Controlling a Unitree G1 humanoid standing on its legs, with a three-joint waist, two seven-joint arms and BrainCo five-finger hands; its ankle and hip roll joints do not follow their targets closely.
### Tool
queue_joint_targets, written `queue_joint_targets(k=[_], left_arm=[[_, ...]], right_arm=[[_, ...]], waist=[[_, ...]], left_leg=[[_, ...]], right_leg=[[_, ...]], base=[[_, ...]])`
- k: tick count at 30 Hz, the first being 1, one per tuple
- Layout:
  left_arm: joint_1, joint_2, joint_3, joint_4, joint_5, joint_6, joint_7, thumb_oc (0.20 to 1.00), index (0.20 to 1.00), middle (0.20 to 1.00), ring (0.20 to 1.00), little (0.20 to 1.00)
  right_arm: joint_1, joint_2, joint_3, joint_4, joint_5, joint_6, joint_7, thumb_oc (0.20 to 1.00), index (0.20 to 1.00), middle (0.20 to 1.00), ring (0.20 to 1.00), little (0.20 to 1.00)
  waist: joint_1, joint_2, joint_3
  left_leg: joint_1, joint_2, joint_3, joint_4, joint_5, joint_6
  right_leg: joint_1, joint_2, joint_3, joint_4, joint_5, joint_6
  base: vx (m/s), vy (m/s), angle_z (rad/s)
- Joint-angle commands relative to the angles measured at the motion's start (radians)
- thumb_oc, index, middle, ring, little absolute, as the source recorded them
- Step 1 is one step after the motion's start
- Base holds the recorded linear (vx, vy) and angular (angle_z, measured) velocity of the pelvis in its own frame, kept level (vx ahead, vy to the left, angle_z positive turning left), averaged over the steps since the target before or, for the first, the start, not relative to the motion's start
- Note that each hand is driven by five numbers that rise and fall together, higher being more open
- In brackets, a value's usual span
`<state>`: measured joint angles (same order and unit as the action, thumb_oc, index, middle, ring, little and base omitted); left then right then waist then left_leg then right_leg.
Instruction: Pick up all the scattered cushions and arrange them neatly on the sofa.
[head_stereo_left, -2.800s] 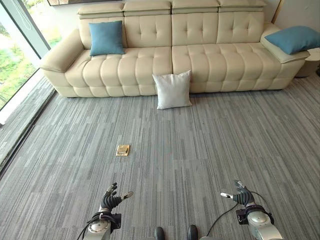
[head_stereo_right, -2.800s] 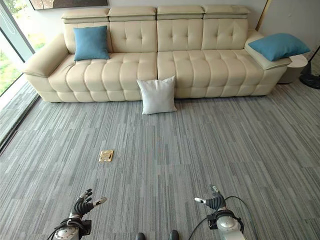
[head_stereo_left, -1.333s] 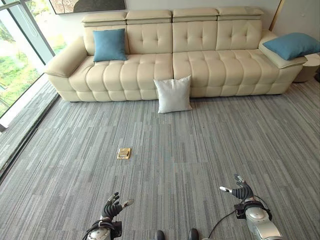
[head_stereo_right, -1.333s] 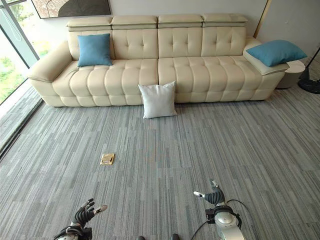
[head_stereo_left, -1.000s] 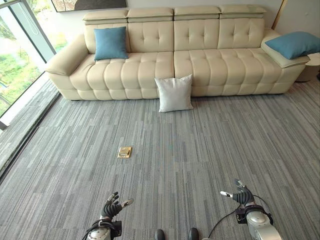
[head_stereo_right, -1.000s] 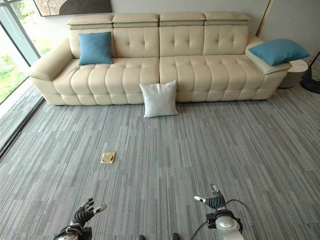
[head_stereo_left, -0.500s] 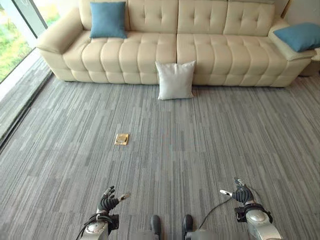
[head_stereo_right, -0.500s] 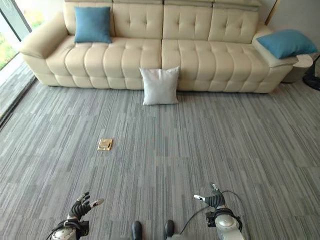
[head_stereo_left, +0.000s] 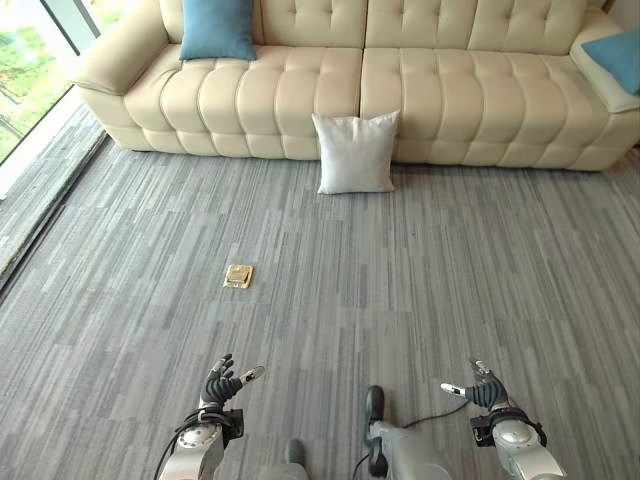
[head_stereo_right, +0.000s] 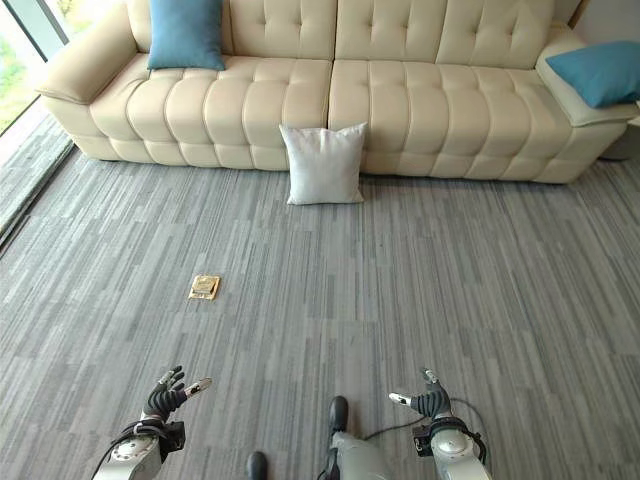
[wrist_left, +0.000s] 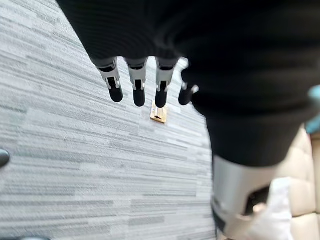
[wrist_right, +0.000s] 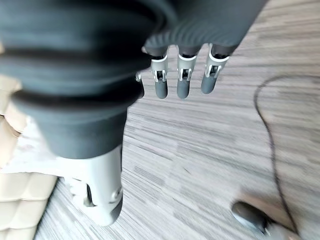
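Left eye view shows our white cushion (head_stereo_left: 356, 152) looking soft and light, so we'd pinch its top edge; both hands (head_stereo_left: 224, 384) (head_stereo_left: 480, 389) hang loose, empty.

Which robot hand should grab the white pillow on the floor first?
Neither is clearly better. The white pillow leans against the sofa far ahead, about midway between the left hand and right hand. Both are open, empty, so probably both together.

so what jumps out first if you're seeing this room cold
A long cream sofa spans the far side of the grey carpet, with a white cushion standing on the floor against its front. A blue cushion leans on the left seat's backrest, another blue cushion lies on the right armrest. Both hands hang open over the near carpet, left hand and right hand.
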<state>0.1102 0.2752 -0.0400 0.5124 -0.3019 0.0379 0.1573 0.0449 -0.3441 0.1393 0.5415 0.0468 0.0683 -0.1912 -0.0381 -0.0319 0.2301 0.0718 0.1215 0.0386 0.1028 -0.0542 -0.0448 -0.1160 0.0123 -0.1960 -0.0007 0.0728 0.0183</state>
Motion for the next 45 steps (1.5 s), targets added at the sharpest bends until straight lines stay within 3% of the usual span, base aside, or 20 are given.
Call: queue_joint_targets(k=[1, 4, 5, 6, 7, 9, 11, 13, 15, 16, 18, 20, 22, 26, 28, 31, 33, 35, 41, 45], left_arm=[[-0.036, 0.025, -0.014, -0.030, -0.029, -0.031, 0.003, 1.000, 1.000, 1.000, 1.000, 1.000], [-0.024, 0.029, -0.013, -0.026, -0.020, -0.020, -0.002, 1.000, 1.000, 1.000, 1.000, 1.000], [-0.021, 0.031, -0.013, -0.022, -0.016, -0.016, -0.003, 1.000, 1.000, 1.000, 1.000, 1.000], [-0.016, 0.033, -0.015, -0.022, -0.010, -0.009, -0.002, 1.000, 1.000, 1.000, 1.000, 1.000], [-0.016, 0.034, -0.016, -0.021, -0.010, -0.009, -0.002, 1.000, 1.000, 1.000, 1.000, 1.000], [-0.015, 0.032, -0.013, -0.014, -0.008, -0.008, 0.003, 1.000, 1.000, 1.000, 1.000, 1.000], [0.003, 0.034, -0.006, -0.020, 0.002, -0.010, -0.001, 1.000, 1.000, 1.000, 1.000, 1.000], [0.010, 0.040, -0.008, -0.016, 0.010, -0.008, -0.005, 1.000, 1.000, 1.000, 1.000, 1.000], [0.010, 0.057, -0.009, -0.022, 0.016, -0.006, -0.009, 1.000, 1.000, 1.000, 1.000, 1.000], [0.003, 0.069, -0.008, -0.021, 0.018, -0.003, -0.006, 1.000, 1.000, 1.000, 1.000, 1.000], [-0.004, 0.075, -0.009, -0.018, 0.021, -0.001, -0.001, 1.000, 1.000, 1.000, 1.000, 1.000], [-0.013, 0.076, -0.009, -0.018, 0.020, -0.005, -0.001, 1.000, 1.000, 1.000, 1.000, 1.000], [-0.011, 0.075, -0.008, -0.028, 0.018, -0.008, -0.005, 1.000, 1.000, 1.000, 1.000, 1.000], [-0.026, 0.065, -0.007, -0.036, 0.014, -0.008, -0.001, 1.000, 1.000, 1.000, 1.000, 1.000], [-0.049, 0.062, -0.022, -0.042, 0.016, -0.020, -0.004, 1.000, 1.000, 1.000, 1.000, 1.000], [-0.049, 0.045, -0.037, -0.048, 0.014, -0.019, -0.009, 1.000, 1.000, 1.000, 1.000, 1.000], [-0.050, 0.043, -0.040, -0.052, 0.008, -0.017, -0.015, 1.000, 1.000, 1.000, 1.000, 1.000], [-0.049, 0.039, -0.053, -0.045, -0.004, -0.015, -0.015, 1.000, 1.000, 1.000, 1.000, 1.000], [-0.037, 0.041, -0.041, -0.042, -0.002, -0.006, -0.010, 1.000, 1.000, 1.000, 1.000, 1.000], [-0.035, 0.038, -0.045, -0.028, 0.004, 0.000, 0.001, 1.000, 1.000, 1.000, 1.000, 1.000]], right_arm=[[-0.009, -0.036, -0.019, -0.034, 0.031, -0.038, -0.010, 1.000, 1.000, 1.000, 1.000, 1.000], [-0.009, -0.049, -0.024, -0.028, 0.029, -0.037, -0.005, 1.000, 1.000, 1.000, 1.000, 1.000], [-0.010, -0.053, -0.024, -0.023, 0.027, -0.035, -0.003, 1.000, 1.000, 1.000, 1.000, 1.000], [-0.010, -0.057, -0.019, -0.010, 0.025, -0.031, -0.004, 1.000, 1.000, 1.000, 1.000, 1.000], [-0.010, -0.056, -0.019, -0.010, 0.025, -0.031, -0.004, 1.000, 1.000, 1.000, 1.000, 1.000], [-0.005, -0.052, -0.015, 0.004, 0.020, -0.022, -0.012, 1.000, 1.000, 1.000, 1.000, 1.000], [0.007, -0.039, -0.008, 0.005, -0.003, -0.015, 0.001, 1.000, 1.000, 1.000, 1.000, 1.000], [0.002, -0.031, -0.003, 0.010, -0.014, -0.012, 0.009, 1.000, 1.000, 1.000, 1.000, 1.000], [0.005, -0.014, 0.010, 0.009, -0.019, -0.010, 0.022, 1.000, 1.000, 1.000, 1.000, 1.000], [-0.006, -0.005, 0.023, 0.018, -0.029, -0.004, 0.027, 1.000, 1.000, 1.000, 1.000, 1.000], [-0.009, 0.009, 0.033, 0.024, -0.028, -0.002, 0.025, 1.000, 1.000, 1.000, 1.000, 1.000], [-0.014, 0.020, 0.040, 0.025, -0.025, -0.002, 0.029, 1.000, 1.000, 1.000, 1.000, 1.000], [-0.025, 0.018, 0.040, 0.019, -0.023, -0.002, 0.028, 1.000, 1.000, 1.000, 1.000, 1.000], [-0.030, 0.013, 0.041, 0.014, -0.039, 0.011, 0.026, 1.000, 1.000, 1.000, 1.000, 1.000], [-0.020, 0.012, 0.036, 0.014, -0.036, 0.007, 0.019, 1.000, 1.000, 1.000, 1.000, 1.000], [-0.010, 0.005, 0.025, 0.035, -0.005, -0.011, 0.013, 1.000, 1.000, 1.000, 1.000, 1.000], [-0.009, -0.007, 0.022, 0.039, -0.005, -0.010, 0.015, 1.000, 1.000, 1.000, 1.000, 1.000], [-0.016, -0.027, 0.016, 0.047, 0.009, -0.015, 0.012, 1.000, 1.000, 1.000, 1.000, 1.000], [-0.018, -0.026, 0.012, 0.048, 0.018, -0.016, 0.015, 1.000, 1.000, 1.000, 1.000, 1.000], [-0.020, -0.025, 0.019, 0.061, 0.017, -0.012, 0.005, 1.000, 1.000, 1.000, 1.000, 1.000]], waist=[[0.004, 0.003, 0.001], [0.019, -0.019, -0.001], [0.026, -0.023, 0.000], [0.045, -0.022, 0.009], [0.045, -0.024, 0.010], [0.063, -0.021, 0.012], [0.074, -0.014, -0.016], [0.074, -0.026, -0.038], [0.079, -0.040, -0.044], [0.076, -0.040, -0.030], [0.068, -0.032, -0.017], [0.059, -0.011, -0.010], [0.043, 0.006, 0.004], [0.009, 0.002, 0.017], [-0.012, -0.005, 0.011], [-0.030, 0.000, -0.027], [-0.034, 0.005, -0.036], [-0.029, 0.019, -0.047], [-0.001, -0.009, -0.042], [0.030, -0.017, -0.020]], left_leg=[[-0.017, -0.058, 0.021, 0.118, -0.022, -0.014], [-0.086, -0.058, 0.024, 0.068, -0.051, 0.002], [-0.119, -0.056, 0.021, 0.047, -0.033, -0.001], [-0.204, -0.037, 0.020, -0.009, 0.065, -0.019], [-0.201, -0.039, 0.020, -0.013, 0.067, -0.019], [-0.273, -0.024, 0.052, -0.079, 0.133, -0.037], [-0.267, -0.015, 0.083, -0.127, 0.156, -0.038], [-0.257, -0.036, 0.083, -0.096, 0.140, -0.022], [-0.220, -0.064, 0.097, -0.089, 0.098, 0.013], [-0.187, -0.083, 0.108, -0.096, 0.069, 0.042], [-0.157, -0.093, 0.118, -0.100, 0.045, 0.063], [-0.111, -0.086, 0.121, -0.116, 0.028, 0.069], [-0.047, -0.088, 0.134, -0.135, 0.001, 0.066], [0.039, -0.103, 0.123, -0.156, -0.035, 0.046], [0.064, -0.102, 0.101, -0.149, -0.061, 0.037], [0.091, -0.066, 0.088, -0.085, -0.097, 0.012], [0.089, -0.054, 0.077, -0.046, -0.087, 0.004], [0.054, -0.042, 0.041, -0.050, -0.021, -0.009], [-0.055, -0.066, 0.047, -0.039, -0.015, -0.005], [-0.187, -0.048, 0.061, -0.081, 0.100, -0.020]], right_leg=[[0.051, -0.040, 0.010, 0.057, -0.146, 0.020], [0.095, -0.055, 0.013, 0.033, -0.170, 0.023], [0.115, -0.059, 0.017, 0.025, -0.179, 0.025], [0.166, -0.055, 0.024, 0.007, -0.203, 0.027], [0.168, -0.056, 0.023, 0.006, -0.204, 0.027], [0.216, -0.052, 0.035, -0.010, -0.225, 0.033], [0.270, -0.062, 0.057, -0.022, -0.243, 0.057], [0.281, -0.095, 0.079, -0.001, -0.241, 0.069], [0.243, -0.122, 0.101, 0.111, -0.232, 0.095], [0.172, -0.138, 0.115, 0.257, -0.171, 0.117], [0.105, -0.147, 0.116, 0.379, -0.120, 0.135], [0.021, -0.131, 0.099, 0.423, -0.109, 0.112], [-0.038, -0.125, 0.028, 0.315, -0.128, 0.095], [-0.095, -0.108, -0.035, 0.093, -0.070, 0.118], [-0.071, -0.095, -0.007, 0.040, -0.060, 0.120], [-0.012, -0.069, 0.013, 0.051, -0.078, 0.070], [0.005, -0.054, 0.017, 0.055, -0.095, 0.052], [0.062, -0.030, 0.019, 0.029, -0.139, 0.030], [0.139, -0.039, 0.035, 0.009, -0.178, 0.025], [0.210, -0.039, 0.046, -0.010, -0.210, 0.028]], base=[[0.09, -0.036, 0.19], [0.25, -0.015, -0.10], [0.39, 0.066, -0.09], [0.32, 0.063, -0.11], [0.31, 0.075, -0.07], [0.36, 0.161, -0.22], [0.63, 0.393, -0.56], [0.52, 0.381, -0.74], [0.36, 0.342, -0.36], [0.21, 0.289, -0.11], [0.16, 0.221, 0.09], [0.23, 0.145, 0.14], [0.31, 0.060, 0.00], [0.31, -0.061, -0.13], [0.37, -0.143, 0.22], [0.39, -0.183, 0.54], [0.35, -0.189, 0.57], [0.39, -0.144, 0.06], [0.20, -0.017, -0.11], [0.23, 0.062, -0.14]])
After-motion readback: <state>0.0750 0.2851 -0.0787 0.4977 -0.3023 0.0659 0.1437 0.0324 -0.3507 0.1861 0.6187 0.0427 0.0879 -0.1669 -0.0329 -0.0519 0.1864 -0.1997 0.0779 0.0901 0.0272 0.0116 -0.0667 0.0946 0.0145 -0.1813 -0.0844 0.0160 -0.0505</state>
